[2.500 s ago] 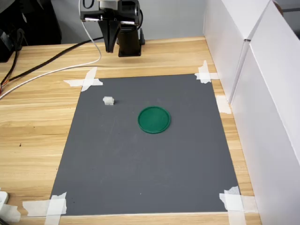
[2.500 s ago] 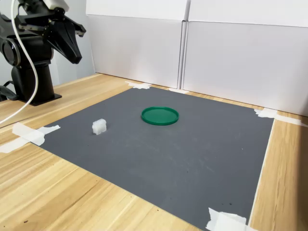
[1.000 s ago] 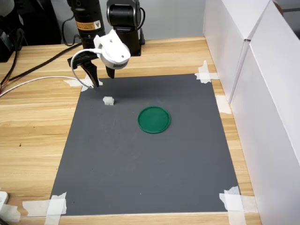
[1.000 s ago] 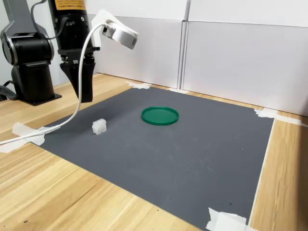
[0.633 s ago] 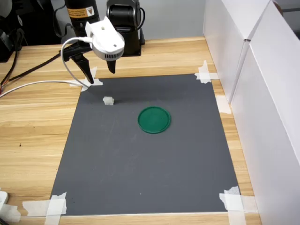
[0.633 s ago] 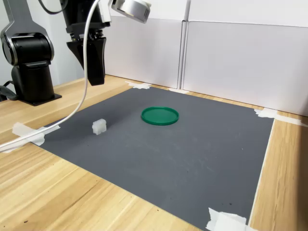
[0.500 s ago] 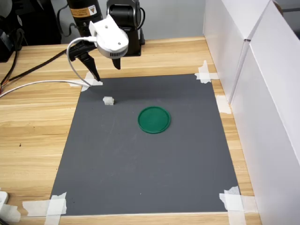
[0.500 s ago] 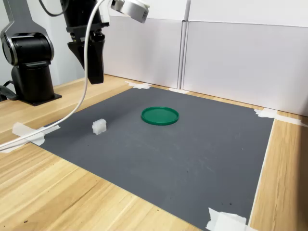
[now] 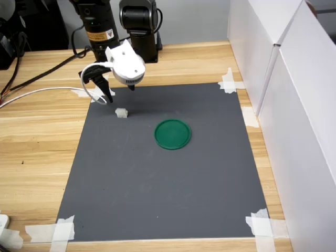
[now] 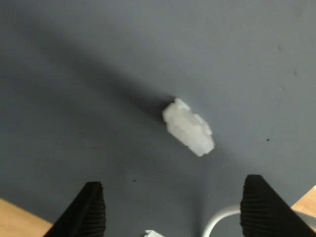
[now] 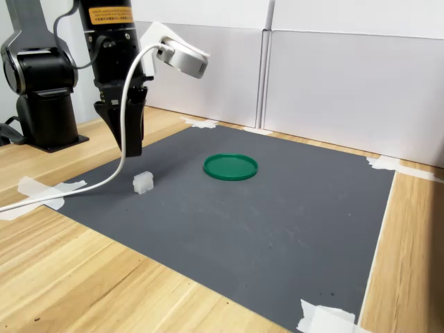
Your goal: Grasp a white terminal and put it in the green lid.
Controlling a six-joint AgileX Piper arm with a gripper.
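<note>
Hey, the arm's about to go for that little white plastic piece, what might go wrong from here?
The tiny whitish translucent plastic terminal lies askew on the mat, below and beyond the open gripper's fingertips, so closing may twist or flick it away.

The white cable hangs close by the gripper and might brush the piece.

The flat round dark green lid has a low rim; a dropped terminal might bounce out.

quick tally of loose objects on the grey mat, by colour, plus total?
White: 1, the white terminal
Green: 1, the green lid
Total: 2. Both lie on the mat, apart from each other; the gripper holds nothing.
</note>
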